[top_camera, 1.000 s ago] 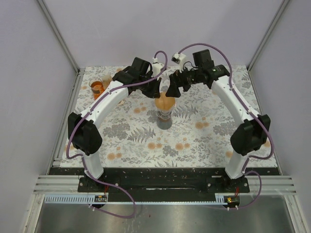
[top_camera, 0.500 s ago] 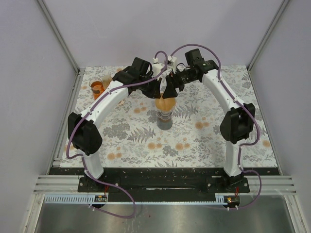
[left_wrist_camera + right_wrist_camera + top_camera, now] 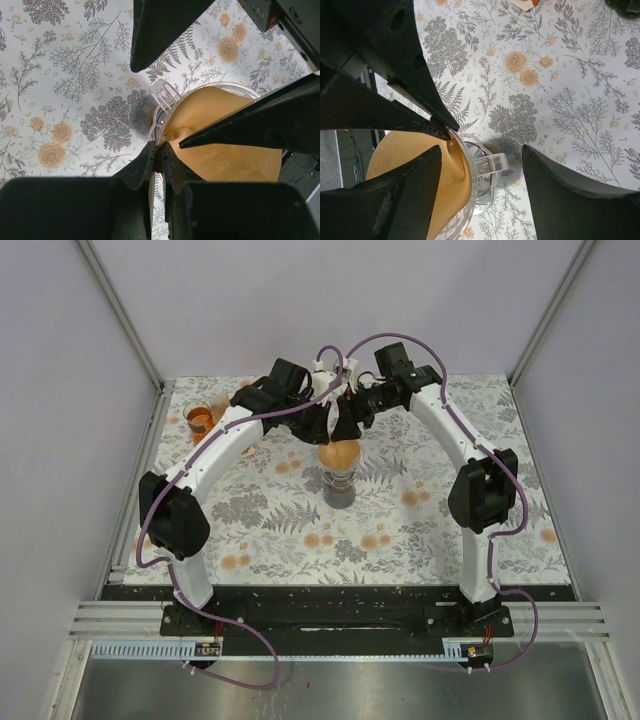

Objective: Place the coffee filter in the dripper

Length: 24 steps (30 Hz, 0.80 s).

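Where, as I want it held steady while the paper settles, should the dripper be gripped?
Probably by the small clear handle jutting sideways from the dripper rim. Come from above on that side, one finger on each face of the tab; the cone wall slopes and the filter fills the mouth, its edge pinched by the left fingers.

The filter [image 3: 339,453] sits in the dripper [image 3: 339,478] at the table's [image 3: 420,530] middle, with a cup [image 3: 201,420] at its far-left corner.

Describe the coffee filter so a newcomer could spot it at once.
Near the middle of the floral table stands a clear dripper. The coffee filter is the tan paper cone in its mouth, the only plain brown paper in sight.
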Motion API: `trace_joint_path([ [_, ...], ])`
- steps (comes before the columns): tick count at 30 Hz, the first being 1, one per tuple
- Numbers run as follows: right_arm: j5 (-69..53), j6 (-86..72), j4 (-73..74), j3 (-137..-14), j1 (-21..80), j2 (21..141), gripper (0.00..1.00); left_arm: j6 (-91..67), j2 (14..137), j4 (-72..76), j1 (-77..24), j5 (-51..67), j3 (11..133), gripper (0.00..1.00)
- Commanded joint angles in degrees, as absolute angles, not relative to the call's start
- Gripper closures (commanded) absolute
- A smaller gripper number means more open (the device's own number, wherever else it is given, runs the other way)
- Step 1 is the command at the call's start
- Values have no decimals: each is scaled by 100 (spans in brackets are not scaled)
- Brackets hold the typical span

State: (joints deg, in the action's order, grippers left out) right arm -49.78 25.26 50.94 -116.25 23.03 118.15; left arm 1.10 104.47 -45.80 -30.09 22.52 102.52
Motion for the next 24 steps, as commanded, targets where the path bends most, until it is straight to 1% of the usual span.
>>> trace_joint_path([
  [1,-4685,2891,5212,-11471,2619,11778,24,88,10345,-4342,-3050,2373,10433,99],
  [3,-4763,2997,5177,-11330,2619,11734,20,79,10301,-4246,-3059,2373,10345,99],
  [4,-4772,2988,5185,-11303,2619,11742,19,79,10292,-4228,-3059,2373,10336,99],
  [6,-4781,2979,5168,-11198,2602,11716,20,53,10292,-4210,-3059,2373,10345,99],
  [7,-4799,2971,5142,-11110,2584,11681,21,53,10292,-4210,-3059,2364,10345,99],
  [9,-4773,2927,5019,-10882,2549,11585,28,53,10257,-4210,-3059,2364,10319,99],
  [14,-4851,2655,4387,-10459,2514,11286,55,79,10222,-4192,-3059,2338,10327,99],
  [17,-4895,2602,4149,-10345,2514,11162,59,88,10213,-4192,-3059,2382,10371,98],
  [19,-4974,2628,4026,-10249,2514,11083,62,105,10195,-4184,-3059,2426,10354,89],
  [21,-5001,2628,3859,-10091,2514,10961,63,123,10187,-4149,-3059,2469,10327,80],
  [23,-5027,2619,3666,-9897,2514,10873,66,114,10195,-4157,-3050,2548,10318,72],
  [24,-5036,2619,3587,-9783,2514,10820,67,106,10213,-4157,-3050,2618,10318,66],
])
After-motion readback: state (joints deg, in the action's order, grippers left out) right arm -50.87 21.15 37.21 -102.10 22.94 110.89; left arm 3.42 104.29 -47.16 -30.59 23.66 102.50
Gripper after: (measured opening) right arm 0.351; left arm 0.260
